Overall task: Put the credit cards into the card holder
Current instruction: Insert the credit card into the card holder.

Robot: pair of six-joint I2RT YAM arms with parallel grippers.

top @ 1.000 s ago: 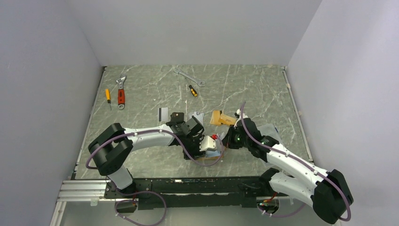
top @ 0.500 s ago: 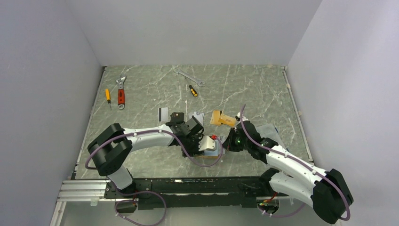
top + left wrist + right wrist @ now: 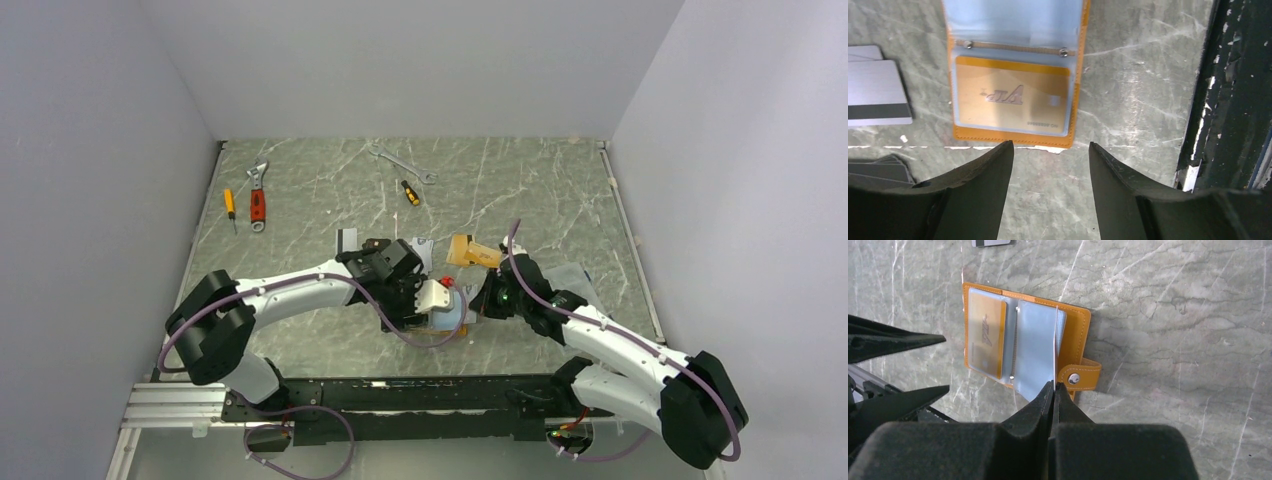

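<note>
Our right gripper (image 3: 1053, 387) is pressed together on a thin sheet (image 3: 1055, 345) standing edge-on over the right-hand clear pocket of the card holder (image 3: 1078, 330), which lies open on the bench (image 3: 1173, 315). We judge the sheet to be one of the credit cards. Our left gripper (image 3: 1050, 145) hangs spread and empty beside the holder's edge, where an orange-tan card (image 3: 1013, 97) already sits sleeved. We should tip the sheet flatter, lead one corner into the pocket mouth and slide slowly, with the left gripper pinning the holder's border so it cannot skate.

White arms (image 3: 300, 290) trail purple cables (image 3: 405, 333); the left end effector (image 3: 1051, 145) is black.
</note>
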